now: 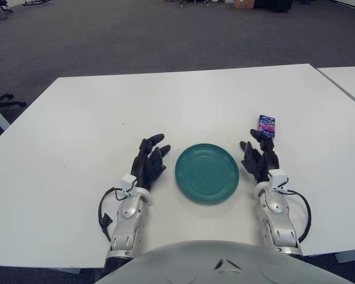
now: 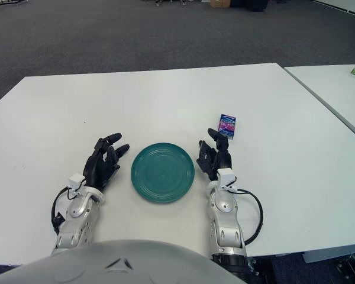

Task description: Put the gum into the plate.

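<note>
Right hand (image 1: 259, 158) fingers loosely spread, empty, fingertips just short of gum (image 1: 266, 126); label unreadable. Plate (image 1: 207, 173) bare.

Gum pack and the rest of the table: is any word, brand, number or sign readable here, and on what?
None can be read.
Gum: the blue and pink pack carries print, too small and blurred to read.
Plate: plain green, no text.
Table: no label or sign.
Left robot hand, left of the plate, and right robot hand, just short of the gum: no readable marking.
</note>
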